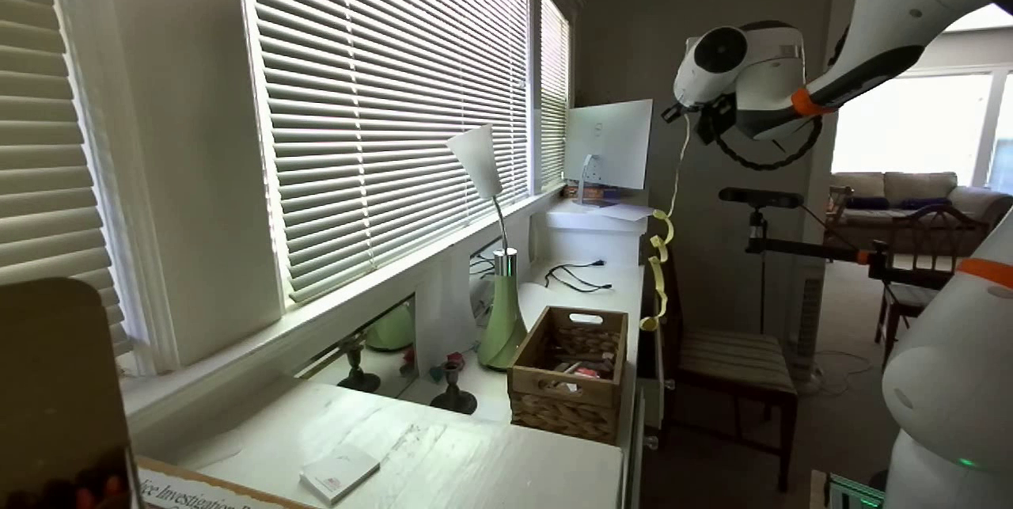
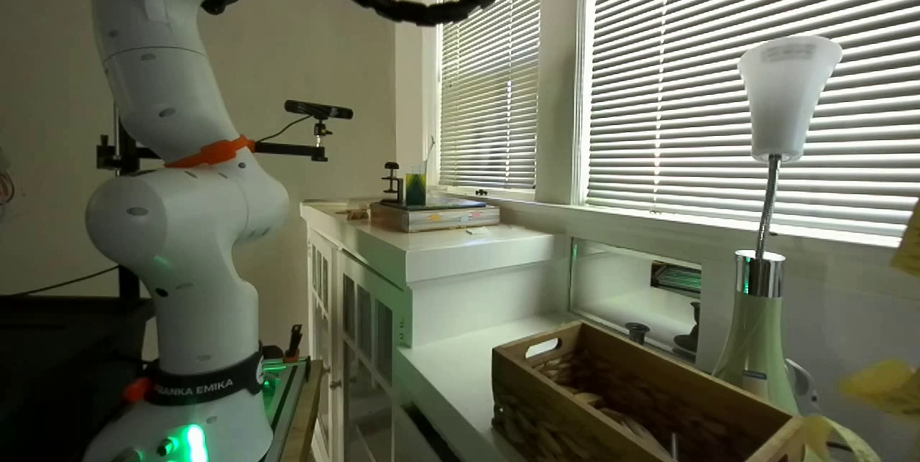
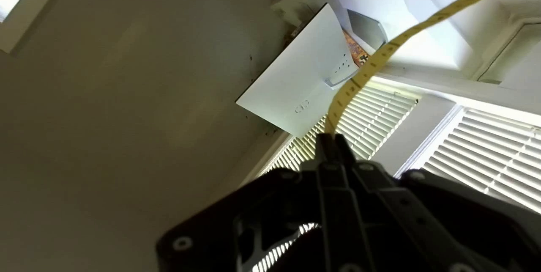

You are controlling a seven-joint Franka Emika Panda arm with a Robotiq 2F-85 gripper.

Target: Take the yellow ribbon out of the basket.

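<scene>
The yellow ribbon, printed with marks like a measuring tape, hangs long and curling from my gripper in an exterior view [image 1: 659, 283]. In the wrist view the ribbon [image 3: 380, 56] runs up from between the fingertips. My gripper [image 3: 333, 137] is shut on its end, and shows high up in an exterior view [image 1: 685, 112]. The brown woven basket [image 1: 566, 414] stands below; the ribbon's lower end hangs to the right of its rim, apart from it in that picture. In an exterior view blurred ribbon pieces [image 2: 884, 383] overlap the near right corner of the basket [image 2: 532, 404]; contact cannot be told.
Small items lie in the basket. A green lamp [image 1: 502, 319] with a white shade stands beside it, near dark candle holders [image 1: 453, 398]. A monitor [image 1: 608, 143] stands at the counter's far end. A chair [image 1: 732, 366] stands by the counter; blinds cover the windows.
</scene>
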